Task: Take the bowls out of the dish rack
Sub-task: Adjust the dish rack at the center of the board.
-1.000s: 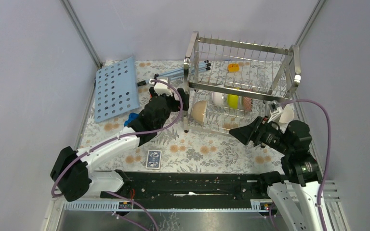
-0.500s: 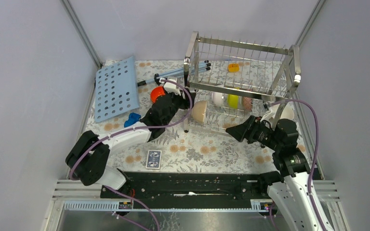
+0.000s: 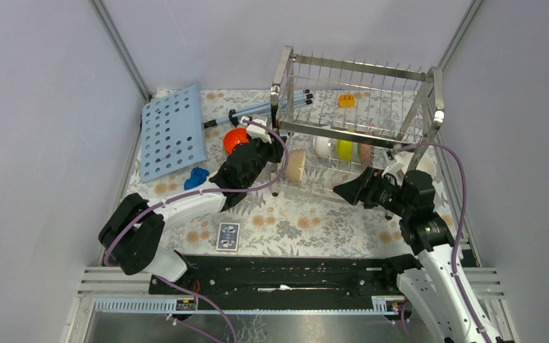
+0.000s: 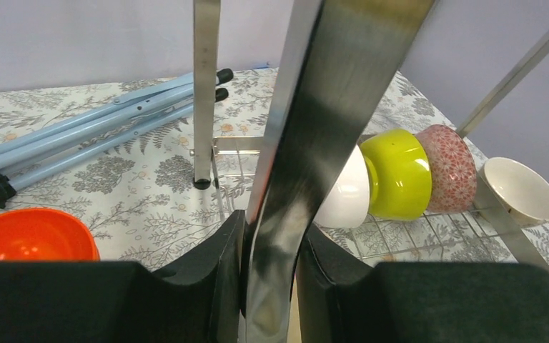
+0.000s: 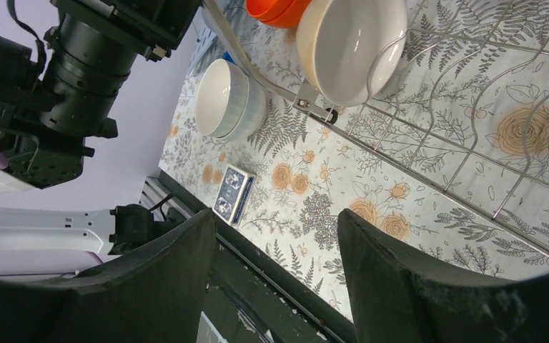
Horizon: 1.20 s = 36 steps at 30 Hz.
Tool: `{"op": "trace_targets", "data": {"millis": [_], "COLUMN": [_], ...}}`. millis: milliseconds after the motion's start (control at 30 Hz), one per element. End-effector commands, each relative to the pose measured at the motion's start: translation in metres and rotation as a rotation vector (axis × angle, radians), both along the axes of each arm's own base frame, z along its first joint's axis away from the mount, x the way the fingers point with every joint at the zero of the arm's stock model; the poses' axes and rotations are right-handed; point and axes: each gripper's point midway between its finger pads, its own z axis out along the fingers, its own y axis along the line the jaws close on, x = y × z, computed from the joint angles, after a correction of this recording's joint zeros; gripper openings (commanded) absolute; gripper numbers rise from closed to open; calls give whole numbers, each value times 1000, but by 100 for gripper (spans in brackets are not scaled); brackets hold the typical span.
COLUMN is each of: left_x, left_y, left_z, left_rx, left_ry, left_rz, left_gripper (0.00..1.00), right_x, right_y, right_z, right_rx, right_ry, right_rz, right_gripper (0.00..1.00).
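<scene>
Starts at the left with an orange bowl (image 3: 234, 139) already down on the counter (image 3: 293, 221), outside the dish rack (image 3: 357, 70) at the back right. Clamps the left hand (image 3: 277, 152) on the rack's near-left post (image 4: 293, 143), a finger pressed to each side, apparently to steady the frame rather than lift anything. Leaves four bowls standing on edge in the lower tier: a beige bowl (image 3: 297, 164) nearest that post, then a white bowl (image 3: 323, 146), a yellow-green bowl (image 3: 344, 150) and a pink patterned bowl (image 3: 365, 152) packed close. Holds the right hand (image 3: 343, 191) released, fingers wide around nothing, just in front of the lower tier and aimed toward the beige bowl. Shows one more pale bowl (image 3: 420, 166) by the rack's right end; cannot tell whether inside or beside it.

Looks like mid-unloading: rack braced, pick not yet begun. Calls next for reaching the open right hand into the tier, straddling one rim, clenching, then lifting clear of the rungs before swinging out to bare counter.
</scene>
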Motion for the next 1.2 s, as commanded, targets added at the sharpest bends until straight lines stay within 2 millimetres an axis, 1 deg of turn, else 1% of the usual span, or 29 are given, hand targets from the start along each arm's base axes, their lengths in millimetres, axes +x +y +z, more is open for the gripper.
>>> {"op": "trace_targets", "data": {"millis": [0, 100, 267, 567, 667, 733, 800, 900, 1033, 1167], "left_x": [20, 18, 12, -6, -9, -10, -11, -11, -12, -16], "left_y": [46, 58, 79, 94, 93, 92, 88, 83, 81, 81], "left_z": [23, 20, 14, -2, -3, -4, -3, -4, -8, -9], "left_rx": [-107, -111, -115, -128, -116, -108, -109, -105, -100, -96], "left_ry": [-30, -19, 11, 82, 88, 93, 97, 107, 125, 136], "left_rz": [249, 297, 384, 402, 385, 376, 358, 331, 319, 310], "left_gripper": [0, 0, 0, 0, 0, 0, 5, 10, 10, 10], "right_x": [12, 18, 25, 43, 49, 55, 62, 75, 94, 101], "right_y": [4, 14, 42, 78, 91, 100, 109, 120, 132, 144], "right_z": [2, -1, -6, -12, -8, -12, -16, -17, -24, -25], "right_rx": [-22, -47, -84, 46, 92, 94, 92, 96, 90, 132], "right_ry": [-39, -32, -35, -101, -148, -151, -153, -169, -188, -209], "right_rz": [1, 16, 40, -16, -21, -13, -10, -20, -32, -12], "right_gripper": [69, 69, 70, 71, 71, 71, 71, 70, 68, 68]}}
